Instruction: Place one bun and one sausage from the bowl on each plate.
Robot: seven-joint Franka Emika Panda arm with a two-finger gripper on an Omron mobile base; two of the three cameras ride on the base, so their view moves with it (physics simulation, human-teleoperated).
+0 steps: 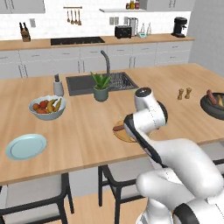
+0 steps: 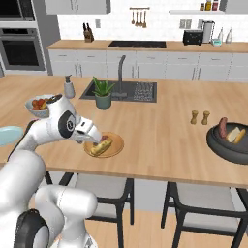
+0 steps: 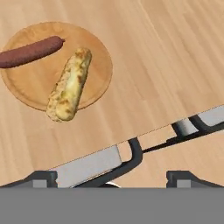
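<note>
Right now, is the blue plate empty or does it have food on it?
Empty. The light-blue plate shows a bare surface, while the wooden plate holds a bun and a sausage.

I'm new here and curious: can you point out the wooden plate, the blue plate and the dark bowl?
wooden plate (image 3: pixel 94 46), hand view, bare right part.
blue plate (image 1: pixel 25 146), left base view, its middle.
dark bowl (image 2: pixel 224 145), right base view, front wall.

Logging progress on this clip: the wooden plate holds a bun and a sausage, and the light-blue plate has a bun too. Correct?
Not quite. The wooden plate does hold a bun and a sausage, but the left base view shows the light-blue plate bare, with no bun on it.
</note>
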